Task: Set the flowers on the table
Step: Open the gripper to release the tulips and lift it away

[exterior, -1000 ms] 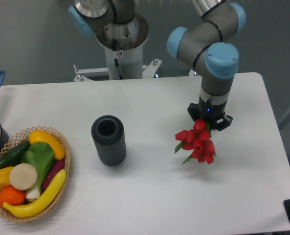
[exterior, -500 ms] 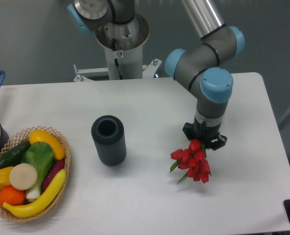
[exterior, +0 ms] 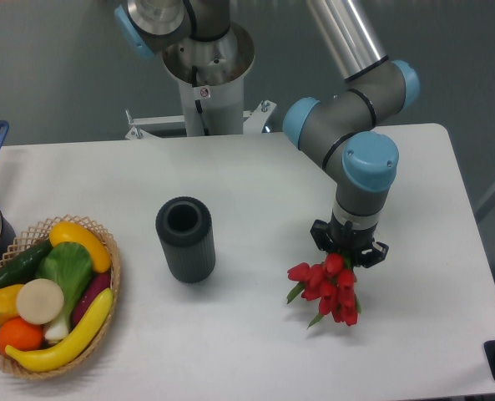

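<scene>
Right of centre in the frame, the hand (exterior: 347, 251) points straight down, clamped on the flowers (exterior: 329, 288), whose red buds fan out just below it over the white worktop (exterior: 255, 351). A dark cylinder (exterior: 185, 239) stands to the left, a wicker basket (exterior: 105, 288) of toy produce at lower left.

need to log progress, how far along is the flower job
Done: the flowers are out of the dark cylinder, which stands empty, and off to its right. In hand: the gripper holds them from above, buds hanging low over the table; whether they touch it cannot be told. Left: lay them down, open the jaws, pull away.
</scene>
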Robot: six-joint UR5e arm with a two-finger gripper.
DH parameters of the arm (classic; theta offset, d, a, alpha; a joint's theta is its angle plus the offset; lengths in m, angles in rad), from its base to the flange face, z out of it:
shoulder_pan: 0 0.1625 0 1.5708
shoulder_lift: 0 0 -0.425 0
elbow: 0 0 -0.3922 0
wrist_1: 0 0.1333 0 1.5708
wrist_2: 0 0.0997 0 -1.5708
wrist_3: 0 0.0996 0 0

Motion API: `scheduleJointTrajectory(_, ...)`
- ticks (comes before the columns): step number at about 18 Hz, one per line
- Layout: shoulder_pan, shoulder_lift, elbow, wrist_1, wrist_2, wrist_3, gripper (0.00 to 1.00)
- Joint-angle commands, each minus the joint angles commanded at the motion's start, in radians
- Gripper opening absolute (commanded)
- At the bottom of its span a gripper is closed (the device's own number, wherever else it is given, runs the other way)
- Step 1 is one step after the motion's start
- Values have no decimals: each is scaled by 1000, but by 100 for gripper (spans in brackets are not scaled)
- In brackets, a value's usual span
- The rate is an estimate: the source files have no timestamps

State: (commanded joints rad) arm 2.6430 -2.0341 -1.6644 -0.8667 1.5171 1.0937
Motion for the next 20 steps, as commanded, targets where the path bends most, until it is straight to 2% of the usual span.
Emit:
scheduleJointTrajectory(6, 5, 60, -14, 2, 6, 6, 100)
scheduleJointTrajectory(12, 40, 147, -26, 0, 46, 8, 100)
scheduleJointTrajectory(20, 92, 164, -21, 3, 48, 15, 100)
